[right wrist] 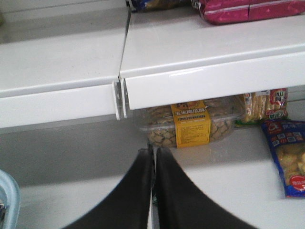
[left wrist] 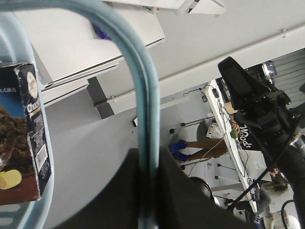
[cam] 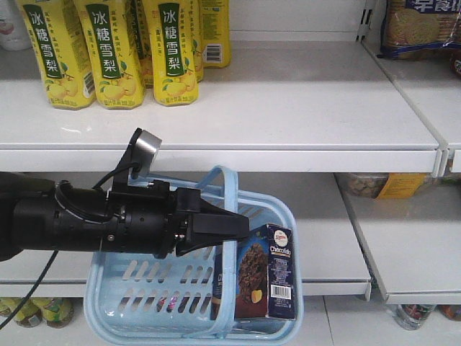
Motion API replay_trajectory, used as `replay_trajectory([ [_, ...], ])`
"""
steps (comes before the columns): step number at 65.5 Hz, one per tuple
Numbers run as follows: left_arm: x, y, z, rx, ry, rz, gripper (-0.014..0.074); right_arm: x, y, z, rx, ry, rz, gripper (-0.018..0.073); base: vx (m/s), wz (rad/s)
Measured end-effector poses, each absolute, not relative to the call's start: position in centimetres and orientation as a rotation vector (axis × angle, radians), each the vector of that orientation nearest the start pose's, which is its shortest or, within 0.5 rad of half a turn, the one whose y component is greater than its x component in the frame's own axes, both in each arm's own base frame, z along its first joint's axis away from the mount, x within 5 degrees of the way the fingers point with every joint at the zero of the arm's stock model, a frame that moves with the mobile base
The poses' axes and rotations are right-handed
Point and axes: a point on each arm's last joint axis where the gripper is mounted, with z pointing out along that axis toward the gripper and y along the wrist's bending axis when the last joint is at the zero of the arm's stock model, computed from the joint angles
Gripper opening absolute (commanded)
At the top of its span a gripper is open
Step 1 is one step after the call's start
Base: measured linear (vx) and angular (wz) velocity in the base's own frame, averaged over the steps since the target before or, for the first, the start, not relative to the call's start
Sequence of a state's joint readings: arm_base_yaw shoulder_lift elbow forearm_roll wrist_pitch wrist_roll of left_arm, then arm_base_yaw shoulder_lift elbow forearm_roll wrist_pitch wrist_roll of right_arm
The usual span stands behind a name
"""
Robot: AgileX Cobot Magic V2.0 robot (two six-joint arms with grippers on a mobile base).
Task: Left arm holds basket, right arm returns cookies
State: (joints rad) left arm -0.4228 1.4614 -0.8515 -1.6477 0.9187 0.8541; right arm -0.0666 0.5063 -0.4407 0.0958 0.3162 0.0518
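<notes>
The light blue basket (cam: 144, 288) hangs in front of the lower shelf, held by one hoop handle (left wrist: 145, 95). My left gripper (cam: 241, 225) is shut on that handle, and in the left wrist view the handle runs straight between the jaws of the left gripper (left wrist: 148, 157). The cookies (cam: 263, 272), a dark box with white "Chocolate" lettering, stand upright in the basket's right end; the cookies (left wrist: 24, 138) also show at the left of that view. My right gripper (right wrist: 153, 151) is shut on nothing and faces the shelves, with the basket corner (right wrist: 7, 200) to its lower left. The right arm (left wrist: 267, 109) is well off to the side.
Yellow bottles (cam: 115, 50) stand on the upper shelf (cam: 288, 108). A clear tub of snacks with a yellow label (right wrist: 190, 124) sits under a shelf edge (right wrist: 200, 83) ahead of the right gripper. Snack bags (right wrist: 286, 157) lie to its right. A packet (cam: 418, 25) lies at top right.
</notes>
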Motion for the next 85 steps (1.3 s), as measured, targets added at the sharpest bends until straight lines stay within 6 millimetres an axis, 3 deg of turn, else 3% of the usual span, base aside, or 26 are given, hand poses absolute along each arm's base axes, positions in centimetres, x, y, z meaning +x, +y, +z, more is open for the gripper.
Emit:
replay_trajectory([
  [18, 23.2, -18.3, 27.9, 0.22, 2.231, -1.665, -0.0003, 11.4, -0.5, 29.7, 0.206, 1.829, 0.111, 0.0056, 0.0, 0.0],
  [44, 23.2, -18.3, 27.9, 0.22, 2.231, -1.665, -0.0003, 11.4, 0.2, 29.5, 0.261, 1.848, 0.238, 0.0444, 0.0, 0.0],
  [53, 23.2, -18.3, 27.9, 0.22, 2.231, -1.665, -0.0003, 11.5, 1.4, 29.4, 0.212, 1.875, 0.352, 0.0517, 0.0, 0.0],
  [65, 23.2, -18.3, 27.9, 0.22, 2.231, -1.665, -0.0003, 12.5, 3.5, 28.9, 0.148, 1.977, 0.514, 0.0526, 0.0, 0.0],
  [85, 23.2, -18.3, 27.9, 0.22, 2.231, -1.665, -0.0003, 16.6, 9.3, 28.5, -0.06, 2.31, 0.68, 0.0525, 0.0, 0.0],
])
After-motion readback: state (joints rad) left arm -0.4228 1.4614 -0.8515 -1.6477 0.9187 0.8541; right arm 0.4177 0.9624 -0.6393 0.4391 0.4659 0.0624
